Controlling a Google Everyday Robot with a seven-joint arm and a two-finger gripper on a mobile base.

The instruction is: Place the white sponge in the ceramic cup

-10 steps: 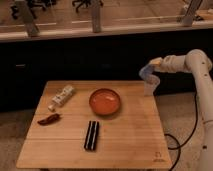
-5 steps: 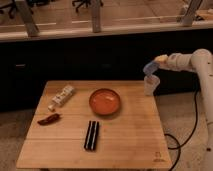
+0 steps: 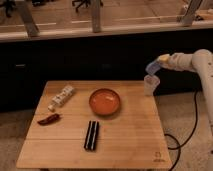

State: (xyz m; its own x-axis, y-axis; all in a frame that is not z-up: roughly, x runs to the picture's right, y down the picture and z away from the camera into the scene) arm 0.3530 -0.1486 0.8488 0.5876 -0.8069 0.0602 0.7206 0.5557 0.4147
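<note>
- White sponge, a small blue soft block (image 3: 150, 67), is hanging in the air straight above the ceramic cup, apart from its rim and not yet inside it
- Robot's pincer (image 3: 155, 64), at the end of the white arm (image 3: 192, 62) reaching in from the right, is grasping the white sponge at its tip
- Small pale whitish-grey straight-sided ceramic cup (image 3: 151, 85) is standing upright at the far right corner of the light wooden surface (image 3: 135, 140), close to the edge
- Wide orange-red bowl (image 3: 105, 102) is sitting near the middle, left of the cup and well apart from it
- Long white patterned bar (image 3: 61, 97) is lying slantwise at the far left, with a dark red pepper-like piece (image 3: 48, 119) lying nearer the front
- Black oblong bar (image 3: 91, 135) is lying in front of the bowl
</note>
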